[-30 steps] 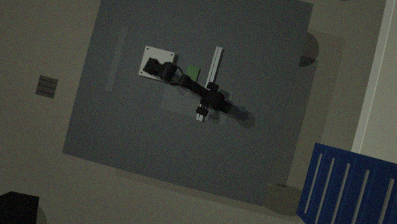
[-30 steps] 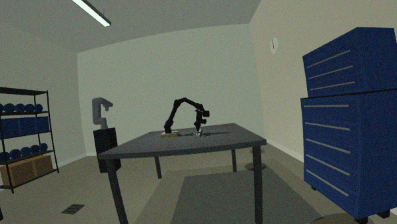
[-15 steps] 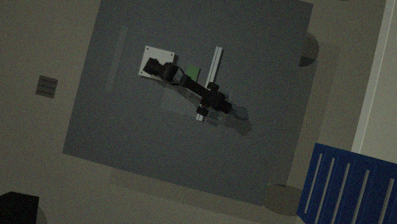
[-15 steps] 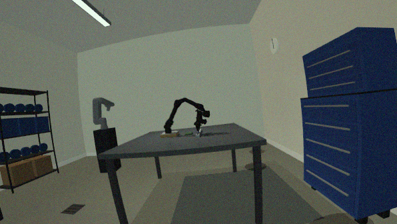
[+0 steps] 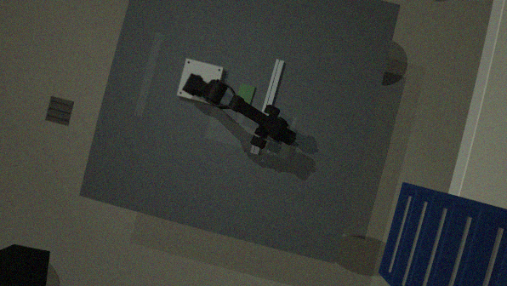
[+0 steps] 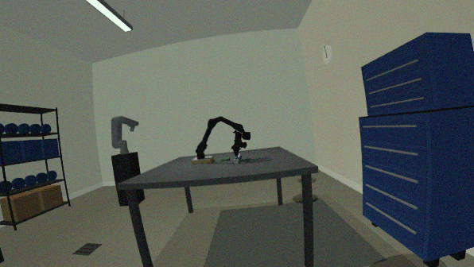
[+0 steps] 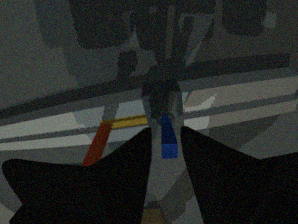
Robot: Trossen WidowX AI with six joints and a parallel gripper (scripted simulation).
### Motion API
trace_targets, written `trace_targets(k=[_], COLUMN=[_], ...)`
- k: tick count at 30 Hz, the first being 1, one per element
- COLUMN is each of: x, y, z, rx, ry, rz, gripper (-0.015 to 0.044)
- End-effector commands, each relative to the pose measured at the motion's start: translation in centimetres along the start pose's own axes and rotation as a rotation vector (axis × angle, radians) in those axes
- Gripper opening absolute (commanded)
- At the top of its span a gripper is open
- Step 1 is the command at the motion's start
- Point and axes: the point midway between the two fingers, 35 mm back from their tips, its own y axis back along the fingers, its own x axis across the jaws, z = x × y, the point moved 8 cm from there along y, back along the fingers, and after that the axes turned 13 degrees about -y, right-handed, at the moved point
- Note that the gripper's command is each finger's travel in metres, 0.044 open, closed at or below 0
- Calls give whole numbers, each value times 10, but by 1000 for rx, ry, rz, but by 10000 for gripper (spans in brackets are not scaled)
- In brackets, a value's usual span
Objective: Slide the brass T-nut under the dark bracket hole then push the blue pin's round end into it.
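At the rail's left stretch, as my wrist view shows it, the orange handle (image 7: 97, 144) rises from the brass T-nut (image 7: 130, 121); stiff, best gripped high. Right of it, the blue pin (image 7: 169, 142) stands at the dark bracket (image 7: 161, 95), between my parted, unloaded jaws. Probably light, rigid; hold its upper shank.

Workshop or lab room, blue drawer cabinet (image 5: 438, 238) (image 6: 398, 159), stocked shelving (image 6: 60, 159), ceiling light (image 6: 109, 15)
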Motion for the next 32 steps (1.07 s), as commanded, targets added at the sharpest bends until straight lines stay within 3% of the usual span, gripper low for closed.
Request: trace_targets(k=[1,5,15,32], x=[0,0,-4,-4], y=[0,4,52,53], z=[0,0,-11,-11], rx=[0,0,0,0], ry=[0,0,0,0], rz=[-1,-1,0,0], gripper=[160,160,160,160])
